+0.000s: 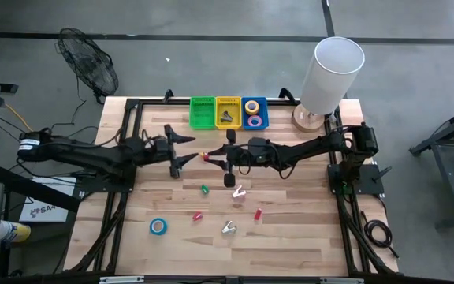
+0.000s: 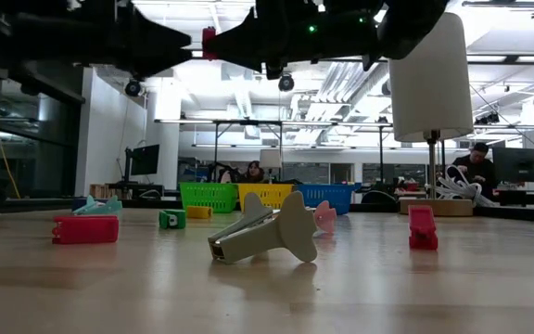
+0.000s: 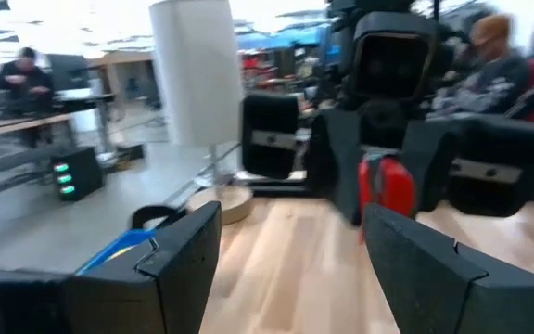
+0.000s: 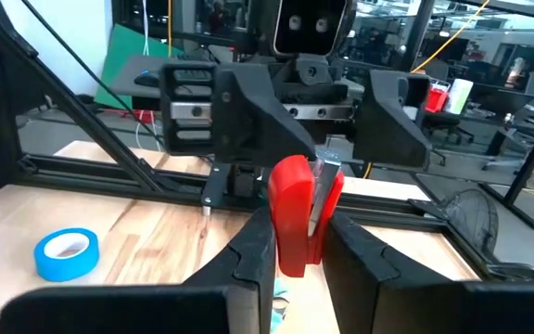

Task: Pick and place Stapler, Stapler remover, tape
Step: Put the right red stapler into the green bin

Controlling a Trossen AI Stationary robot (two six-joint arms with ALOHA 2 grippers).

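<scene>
Grippers meet mid-table in the high view: right gripper (image 1: pixel 211 158) clenched on a red stapler (image 1: pixel 206 156), left gripper (image 1: pixel 184 148) facing it, jaws spread wide. Green, yellow, blue bins (image 1: pixel 228 113) sit behind; a blue tape (image 1: pixel 158 226) lies near the front. Low view: stapler (image 2: pixel 209 42) held high above the table. Left wrist: stapler (image 3: pixel 385 188) just beyond its own released fingers. Right wrist: stapler (image 4: pixel 297 215) pinched upright by its lower half. Looks light, rigid, smooth plastic; likely slippery, so grip the flat sides mid-body.
</scene>
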